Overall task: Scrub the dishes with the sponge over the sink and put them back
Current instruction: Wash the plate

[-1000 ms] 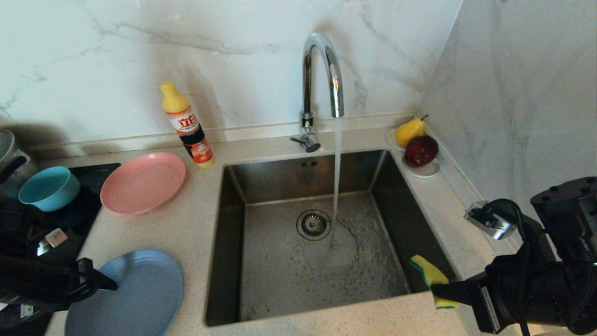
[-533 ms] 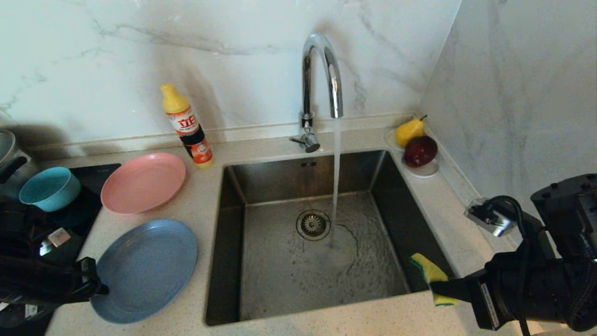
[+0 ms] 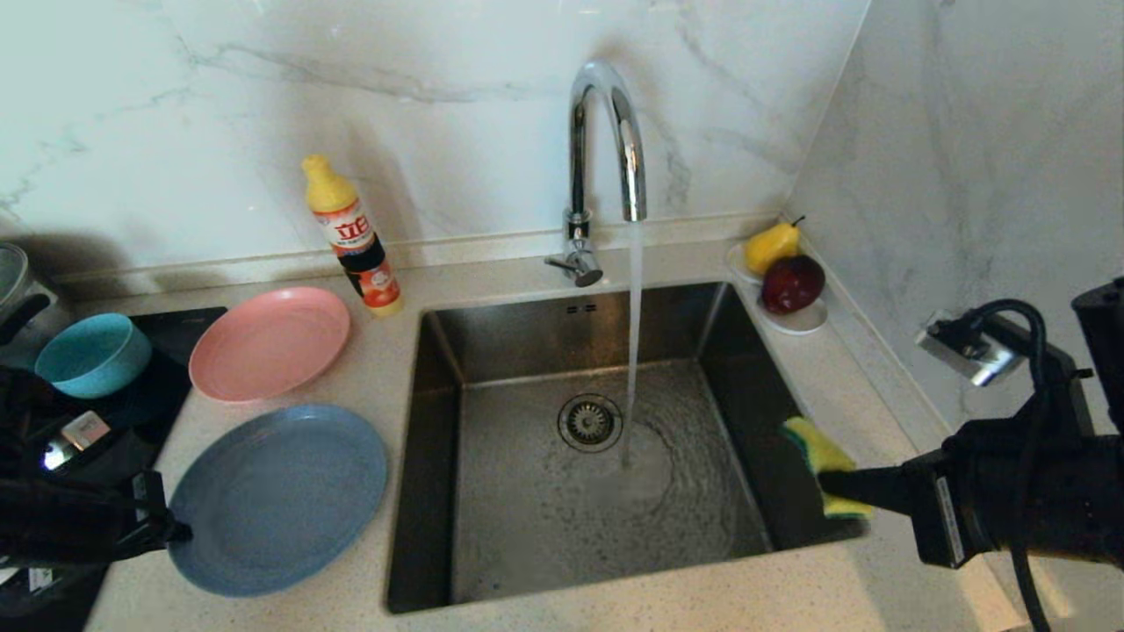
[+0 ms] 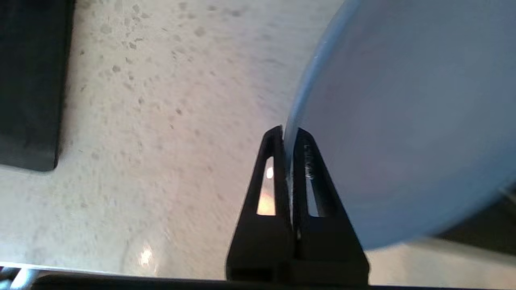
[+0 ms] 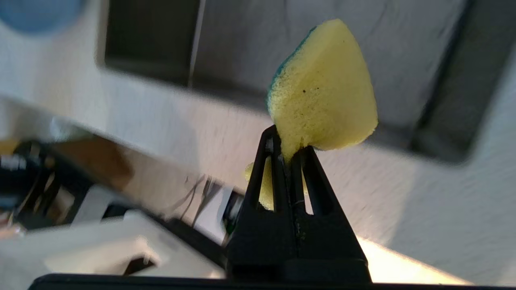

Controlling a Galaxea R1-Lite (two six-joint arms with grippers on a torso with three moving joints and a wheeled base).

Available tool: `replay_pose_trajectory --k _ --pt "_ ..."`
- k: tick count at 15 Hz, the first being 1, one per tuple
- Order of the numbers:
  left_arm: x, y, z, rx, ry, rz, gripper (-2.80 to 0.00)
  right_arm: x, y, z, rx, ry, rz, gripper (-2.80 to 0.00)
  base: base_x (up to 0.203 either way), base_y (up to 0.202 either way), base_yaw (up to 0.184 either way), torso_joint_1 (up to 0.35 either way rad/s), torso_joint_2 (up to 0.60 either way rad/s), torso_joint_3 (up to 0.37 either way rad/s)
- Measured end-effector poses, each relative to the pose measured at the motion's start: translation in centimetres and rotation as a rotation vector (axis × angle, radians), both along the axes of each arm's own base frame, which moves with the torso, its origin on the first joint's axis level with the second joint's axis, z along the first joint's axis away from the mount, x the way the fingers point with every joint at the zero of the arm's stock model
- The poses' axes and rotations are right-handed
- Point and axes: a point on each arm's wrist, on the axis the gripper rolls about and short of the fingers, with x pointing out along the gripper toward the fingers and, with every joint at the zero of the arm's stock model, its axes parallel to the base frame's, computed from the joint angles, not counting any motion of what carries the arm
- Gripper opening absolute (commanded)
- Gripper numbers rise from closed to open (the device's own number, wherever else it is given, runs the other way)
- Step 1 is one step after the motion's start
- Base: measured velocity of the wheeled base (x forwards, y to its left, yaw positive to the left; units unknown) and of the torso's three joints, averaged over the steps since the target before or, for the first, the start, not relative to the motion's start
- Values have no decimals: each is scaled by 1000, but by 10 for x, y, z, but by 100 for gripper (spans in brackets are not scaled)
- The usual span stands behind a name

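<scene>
Head view: left gripper (image 3: 176,531) clamps near-left rim of grey-blue plate (image 3: 281,496), left of sink (image 3: 421,456). Right gripper (image 3: 830,481) pinches sponge (image 3: 821,456) over sink's right edge.
Left wrist view: fingers (image 4: 278,161) closed on plate rim, plate tilted above counter (image 4: 161,121).
Right wrist view: fingers (image 5: 268,161) squeeze sponge corner.

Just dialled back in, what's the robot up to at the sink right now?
The left gripper has its jaws shut on the rim of the round grey-blue plate, just above the speckled counter left of the steel sink. The right gripper pinches the yellow sponge with a green side at the sink's right edge. Water runs from the curved chrome tap. The salmon-pink plate and teal bowl wait on the left.
</scene>
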Motion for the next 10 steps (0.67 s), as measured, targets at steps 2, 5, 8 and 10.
replay_pose_trajectory --k 2,5,8,10 --pt "-8 -11 13 -1 -21 -23 -280 -3 -2 11 7 -21 -6 -280 0 0 0 0 0 0" --pt "-16 -38 34 -23 -68 -115 -280 -4 -3 20 26 -44 -10 -280 0 0 0 0 0 0" --pt "-17 -68 52 -44 -128 -218 -280 -4 -3 24 34 -57 -13 -280 0 0 0 0 0 0" --pt "-15 -86 63 -63 -161 -266 -280 -4 -3 23 33 -57 -13 -280 0 0 0 0 0 0"
